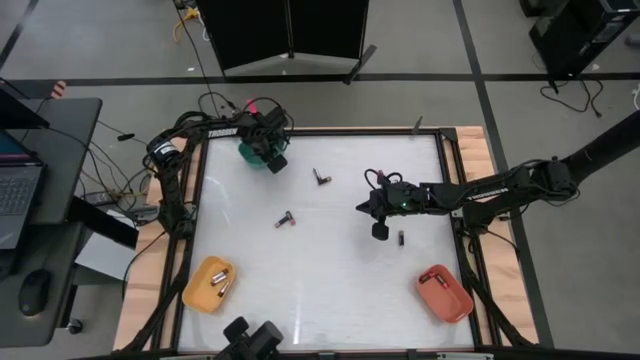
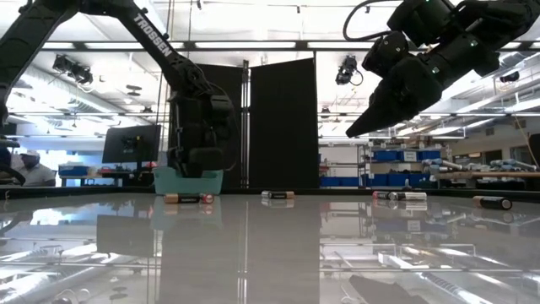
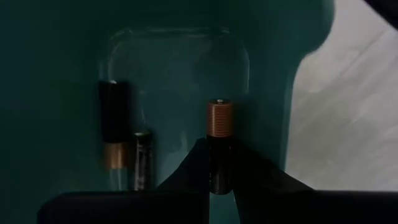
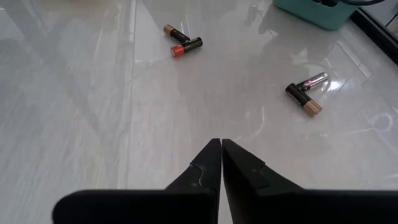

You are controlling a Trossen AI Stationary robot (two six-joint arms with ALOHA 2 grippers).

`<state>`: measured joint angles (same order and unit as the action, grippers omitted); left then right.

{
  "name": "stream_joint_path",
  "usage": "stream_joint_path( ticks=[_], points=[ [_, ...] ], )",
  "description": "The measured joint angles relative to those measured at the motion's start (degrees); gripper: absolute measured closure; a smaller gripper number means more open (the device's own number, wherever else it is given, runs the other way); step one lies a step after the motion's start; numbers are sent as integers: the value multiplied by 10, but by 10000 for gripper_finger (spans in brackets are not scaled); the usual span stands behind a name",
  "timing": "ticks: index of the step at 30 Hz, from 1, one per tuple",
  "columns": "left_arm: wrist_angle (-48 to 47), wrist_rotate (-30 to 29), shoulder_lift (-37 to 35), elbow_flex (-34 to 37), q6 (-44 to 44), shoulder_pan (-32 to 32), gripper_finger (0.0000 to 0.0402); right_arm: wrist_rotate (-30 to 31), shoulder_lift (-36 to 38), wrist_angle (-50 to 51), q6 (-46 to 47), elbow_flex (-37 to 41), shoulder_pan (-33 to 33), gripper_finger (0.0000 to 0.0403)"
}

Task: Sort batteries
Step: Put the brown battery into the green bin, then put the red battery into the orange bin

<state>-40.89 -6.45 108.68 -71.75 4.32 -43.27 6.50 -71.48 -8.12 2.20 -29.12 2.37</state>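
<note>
The step in hand, as I judge it, is the drop: the left end effector (image 3: 214,180) hangs over the green bin (image 1: 250,152) at the far left corner of the tabletop (image 1: 330,290) and holds one battery (image 3: 219,134) upright between its fingers, copper end up. Two more cells (image 3: 124,146) already lie on the bin floor below. The next move calls for opening the fingers so the cell falls inside the walls.

The right end effector (image 4: 221,149) hovers above the tabletop at right of centre with its fingers pressed together, empty. Loose batteries lie in two pairs, the mid pair (image 4: 305,93) and the far pair (image 4: 182,42), and one single cell (image 1: 401,238) is just beside it. The orange bin (image 1: 208,285) and red bin (image 1: 445,293) stand at the near corners.
</note>
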Motion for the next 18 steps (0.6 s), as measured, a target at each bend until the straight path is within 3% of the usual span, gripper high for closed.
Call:
stream_joint_path(
  ticks=[10, 13, 18],
  points=[
    [14, -17, -5, 0, 2, 2, 299, 0, 0, 0, 1, 0, 0, 382],
    [36, -48, -18, 0, 2, 7, 295, 0, 0, -2, 2, 0, 0, 377],
    [81, -51, -30, 0, 2, 23, 297, 0, 0, -4, 6, 0, 1, 364]
  ],
)
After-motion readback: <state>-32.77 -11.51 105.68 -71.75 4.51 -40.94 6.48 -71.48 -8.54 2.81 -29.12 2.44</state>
